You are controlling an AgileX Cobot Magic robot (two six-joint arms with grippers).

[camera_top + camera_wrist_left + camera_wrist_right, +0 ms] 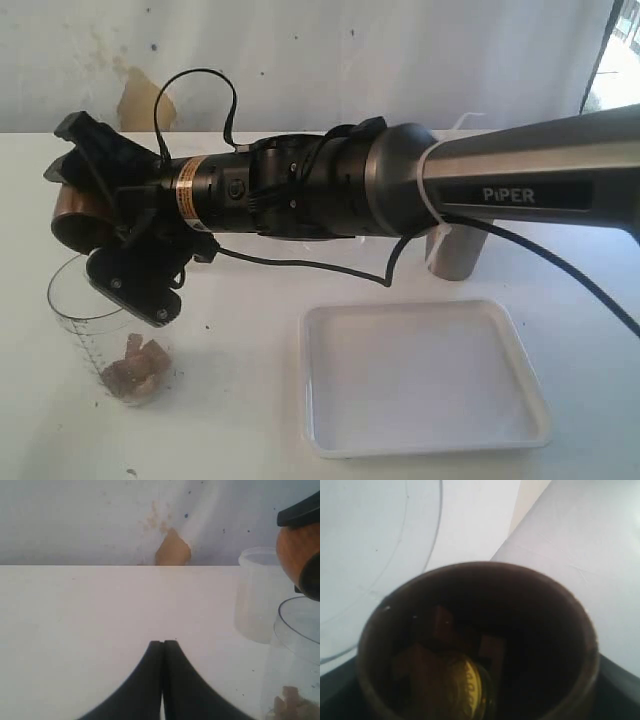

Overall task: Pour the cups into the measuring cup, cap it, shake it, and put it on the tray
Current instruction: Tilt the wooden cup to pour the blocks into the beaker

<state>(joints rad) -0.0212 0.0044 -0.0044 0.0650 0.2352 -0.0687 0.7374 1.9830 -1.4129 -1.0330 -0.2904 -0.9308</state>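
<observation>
The step in hand looks like pouring the wooden cup [70,215] into the measuring cup [108,335]. To do it well, the cup's mouth should be kept over the clear cylinder's open top. It should be tipped further only gradually, so the pieces drop inside and not over the rim. In the exterior view the right gripper [105,220] reaches across to 9 o'clock, its jaws spread wide around the wooden cup, which is tilted on its side just above the measuring cup. The measuring cup stands at 8 o'clock, tall and clear with a printed scale, and holds a small heap of pale brown chunks [135,370] at its bottom. The right wrist view looks into the wooden cup: dark, rounded, with brown pieces [440,630] and something yellowish inside, so the pour seems unfinished. The steel tumbler [452,258] stands upright near 3 o'clock, behind the arm. The white tray [420,312] lies at 5 o'clock. The left gripper [163,652] has its jaws pressed together, holding nothing, above the table [100,610].
</observation>
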